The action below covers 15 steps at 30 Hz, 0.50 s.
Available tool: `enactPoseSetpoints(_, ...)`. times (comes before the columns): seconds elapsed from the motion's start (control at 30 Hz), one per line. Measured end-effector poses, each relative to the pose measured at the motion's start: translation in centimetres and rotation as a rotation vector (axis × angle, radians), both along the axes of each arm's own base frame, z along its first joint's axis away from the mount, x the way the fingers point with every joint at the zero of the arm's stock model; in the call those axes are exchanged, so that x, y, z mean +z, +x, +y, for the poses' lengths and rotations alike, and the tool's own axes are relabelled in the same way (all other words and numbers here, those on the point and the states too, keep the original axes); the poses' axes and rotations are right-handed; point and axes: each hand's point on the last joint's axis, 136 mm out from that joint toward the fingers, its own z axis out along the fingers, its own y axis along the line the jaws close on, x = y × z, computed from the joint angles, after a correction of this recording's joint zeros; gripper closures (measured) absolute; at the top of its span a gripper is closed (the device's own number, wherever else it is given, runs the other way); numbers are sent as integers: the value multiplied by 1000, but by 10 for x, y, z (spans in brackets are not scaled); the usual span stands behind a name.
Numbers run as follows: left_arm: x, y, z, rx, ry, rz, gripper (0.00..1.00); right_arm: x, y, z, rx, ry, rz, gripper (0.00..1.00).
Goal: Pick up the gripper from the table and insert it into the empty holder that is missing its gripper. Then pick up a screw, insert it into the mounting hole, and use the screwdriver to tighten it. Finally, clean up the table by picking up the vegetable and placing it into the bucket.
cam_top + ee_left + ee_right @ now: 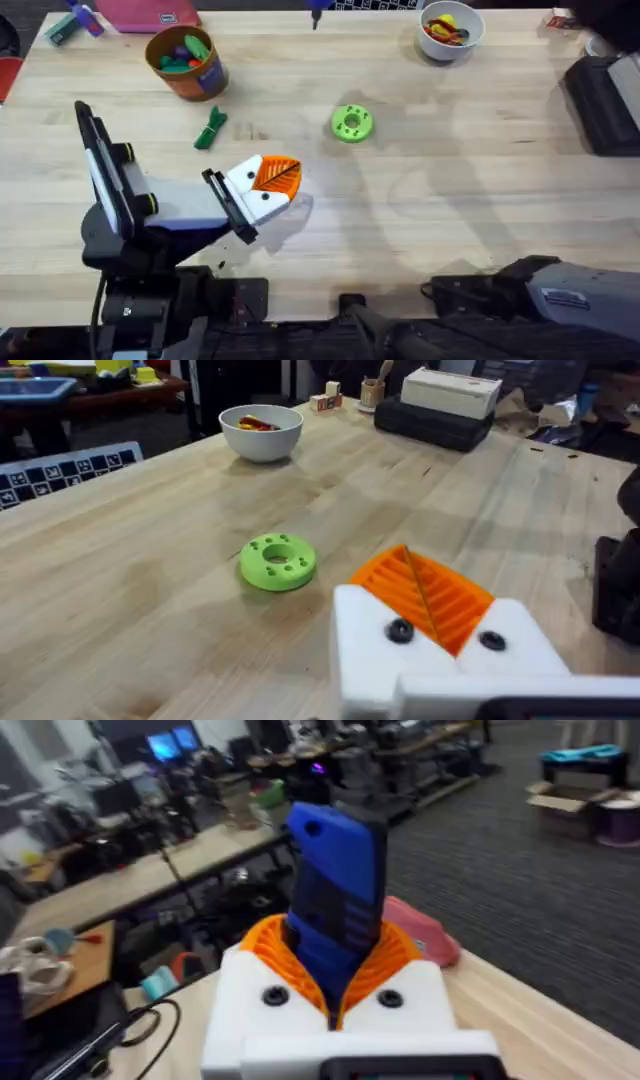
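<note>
The right pincer is closed on a tall blue piece. The piece is held only by its lower end, so it could tip or slip out if it is swung fast or bumped.

The left pincer is closed, and nothing is seen between its pads. It is kept low over the desk, near the green ring. The ring lies loose, so it could be pushed away if it is touched from the side.

The green vegetable lies on the desk, near the bucket and not in it. It could be knocked by the left arm.

What the blue piece is cannot be told. No empty holder, screw or screwdriver can be made out. The small things in the bowl are too small to name. The right arm is cut off at the edge of the overhead view.
</note>
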Motion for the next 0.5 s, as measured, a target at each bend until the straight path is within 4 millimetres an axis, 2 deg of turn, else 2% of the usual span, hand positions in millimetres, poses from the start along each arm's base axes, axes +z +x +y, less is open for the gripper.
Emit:
enactPoseSetpoints(0.17,0,0,0,0,0,0,984,-12,-19,5,104,104,-50,976)
enactPoseSetpoints(0.33,0,0,0,0,0,0,984,-24,-46,9,227,163,-74,976)
enactPoseSetpoints(0.5,0,0,0,0,0,0,984,-32,-79,36,375,148,-45,976)
